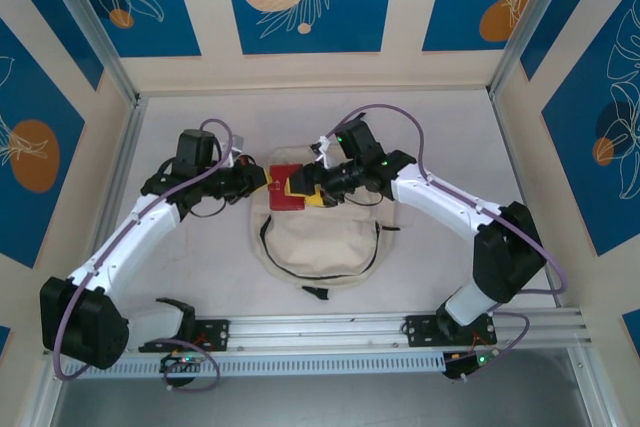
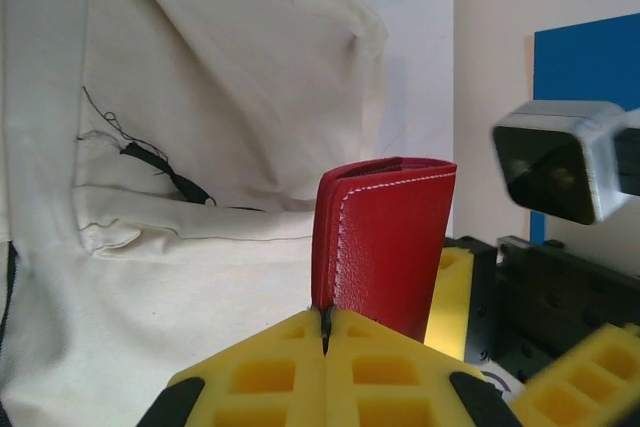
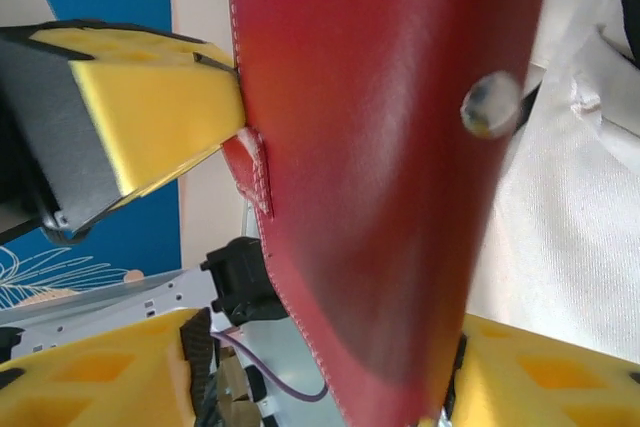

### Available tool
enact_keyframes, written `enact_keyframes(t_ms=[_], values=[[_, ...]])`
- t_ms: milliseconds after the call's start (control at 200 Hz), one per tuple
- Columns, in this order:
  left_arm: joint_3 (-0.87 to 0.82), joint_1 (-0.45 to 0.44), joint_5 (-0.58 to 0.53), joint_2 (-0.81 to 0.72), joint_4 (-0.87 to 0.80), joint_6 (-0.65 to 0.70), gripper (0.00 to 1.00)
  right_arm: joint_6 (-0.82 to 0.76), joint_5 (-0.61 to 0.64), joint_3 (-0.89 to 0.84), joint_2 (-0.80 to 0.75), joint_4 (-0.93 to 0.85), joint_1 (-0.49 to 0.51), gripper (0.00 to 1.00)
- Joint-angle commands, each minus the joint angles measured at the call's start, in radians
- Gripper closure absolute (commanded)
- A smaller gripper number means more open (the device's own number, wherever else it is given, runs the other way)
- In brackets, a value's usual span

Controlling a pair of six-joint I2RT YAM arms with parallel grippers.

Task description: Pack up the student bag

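The student bag [image 1: 320, 242] lies flat on the table, cream fabric with black zipper trim; its cloth also shows under the left wrist [image 2: 200, 147] and right wrist [image 3: 570, 217]. A red leather case [image 1: 284, 187] with white stitching hangs over the bag's far end. My left gripper [image 1: 268, 182] is shut on the case's edge [image 2: 385, 247], yellow pads pressed together [image 2: 327, 332]. My right gripper [image 1: 312, 190] is open, its fingers standing wide either side of the case [image 3: 370, 147], with a gap on the left side [image 3: 330, 367]. The case carries a metal snap [image 3: 487, 104].
A metal rail [image 1: 400, 327] runs along the table's near edge behind both arm bases. Cream and blue walls [image 1: 300, 67] close in the back and sides. Bare tabletop [image 1: 450, 127] lies around the bag.
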Motion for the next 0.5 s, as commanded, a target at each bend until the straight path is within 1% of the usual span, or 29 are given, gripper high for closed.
enact_keyframes(t_ms=[0, 65, 105, 130, 170, 225, 270, 275, 315, 400, 495], values=[[0.041, -0.017, 0.031, 0.007, 0.054, -0.022, 1.00, 0.036, -0.041, 0.011, 0.010, 0.058, 0.009, 0.51], [0.037, -0.019, 0.031, 0.011, 0.053, -0.025, 1.00, 0.048, -0.029, 0.002, 0.004, 0.076, 0.008, 0.60], [0.036, -0.019, 0.029, 0.012, 0.047, -0.025, 1.00, 0.055, -0.018, -0.006, -0.002, 0.085, 0.005, 0.69], [0.035, -0.020, 0.025, 0.013, 0.039, -0.023, 0.98, 0.057, -0.012, -0.010, -0.008, 0.086, 0.005, 0.76], [0.040, -0.019, 0.008, 0.013, 0.015, -0.015, 0.91, 0.059, 0.007, -0.015, -0.018, 0.078, 0.000, 0.84], [0.053, -0.019, -0.035, 0.015, -0.040, 0.007, 0.76, 0.057, 0.048, -0.026, -0.038, 0.053, -0.007, 0.90], [0.066, -0.019, -0.075, 0.017, -0.085, 0.027, 0.63, 0.051, 0.090, -0.038, -0.064, 0.021, -0.018, 0.93], [0.066, -0.019, -0.080, 0.017, -0.085, 0.028, 0.60, 0.049, 0.096, -0.039, -0.067, 0.016, -0.018, 0.93], [0.079, -0.020, -0.120, 0.023, -0.125, 0.049, 0.52, 0.040, 0.138, -0.047, -0.090, -0.025, -0.030, 0.94], [0.122, -0.031, -0.196, 0.048, -0.201, 0.093, 0.41, 0.008, 0.231, -0.067, -0.145, -0.127, -0.066, 0.95], [0.176, -0.073, -0.271, 0.095, -0.259, 0.121, 0.36, -0.017, 0.303, -0.102, -0.214, -0.228, -0.125, 0.95]])
